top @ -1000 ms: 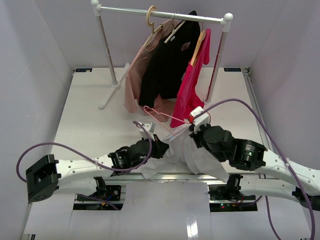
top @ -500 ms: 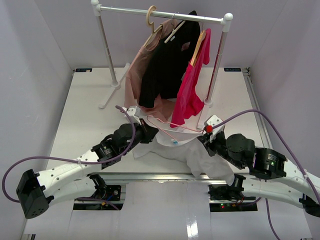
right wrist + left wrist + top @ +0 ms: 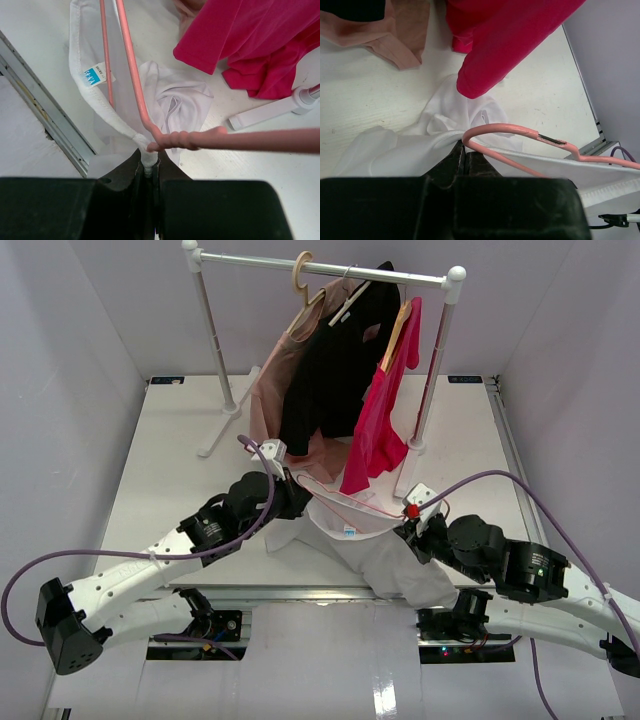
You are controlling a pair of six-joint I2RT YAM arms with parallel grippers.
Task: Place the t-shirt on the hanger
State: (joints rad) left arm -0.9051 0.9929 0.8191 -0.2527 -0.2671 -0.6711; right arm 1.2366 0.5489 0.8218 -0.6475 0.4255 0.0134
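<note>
In the top view, the left gripper is found left of centre, its jaws pressed together on a fold of the t-shirt, just beside one rounded end of the hanger. A second ago both grippers were bunched close together at the lower middle of the frame with the cloth heaped between them. Now they are set apart and the neck edge is drawn taut across the middle of the table, below the hanging bright pink garment. The pink wires are seen running inside the stretched neck opening, next to the small blue label. Toward the right, the right gripper is likewise shut tight on the white neck edge, touching the hanger's twisted neck. The widened opening is judged to make room for the frame. The shoulders are not yet seated and the body of the shirt lies crumpled toward the lower edge
</note>
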